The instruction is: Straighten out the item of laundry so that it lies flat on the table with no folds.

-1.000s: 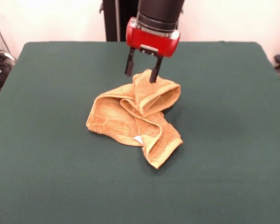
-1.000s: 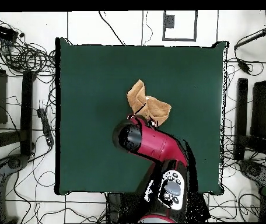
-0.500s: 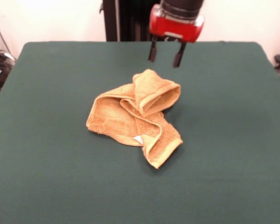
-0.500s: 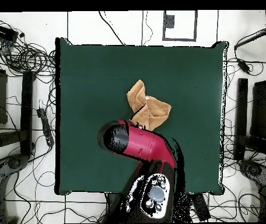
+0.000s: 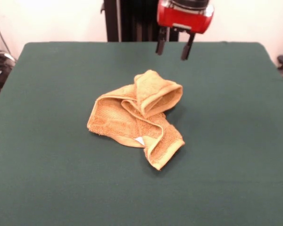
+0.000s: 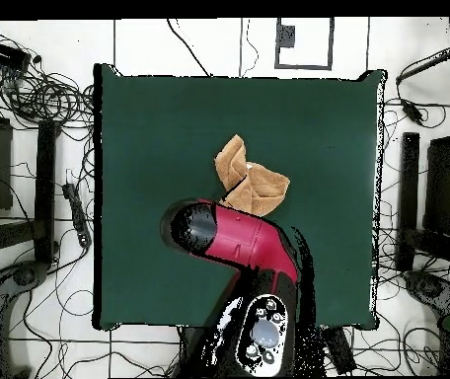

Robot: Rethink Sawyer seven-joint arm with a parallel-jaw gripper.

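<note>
Folds ran all through the small orange-tan terry towel [image 5: 137, 117], bunched near the middle of the dark green cloth-covered table [image 5: 47, 179]; flattening looked barely begun. Above its far side hung the red-and-black hand [image 5: 173, 49], fingers apart, holding nothing.

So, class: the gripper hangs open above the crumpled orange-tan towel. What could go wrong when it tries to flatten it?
1. The orange-tan terry towel lies in overlapping folds, so the open gripper may pinch several layers and drag the whole bundle instead of unfolding it.
2. The raised rolled fold nearest the gripper could just tip over, adding creases on the dark green cloth table.
</note>
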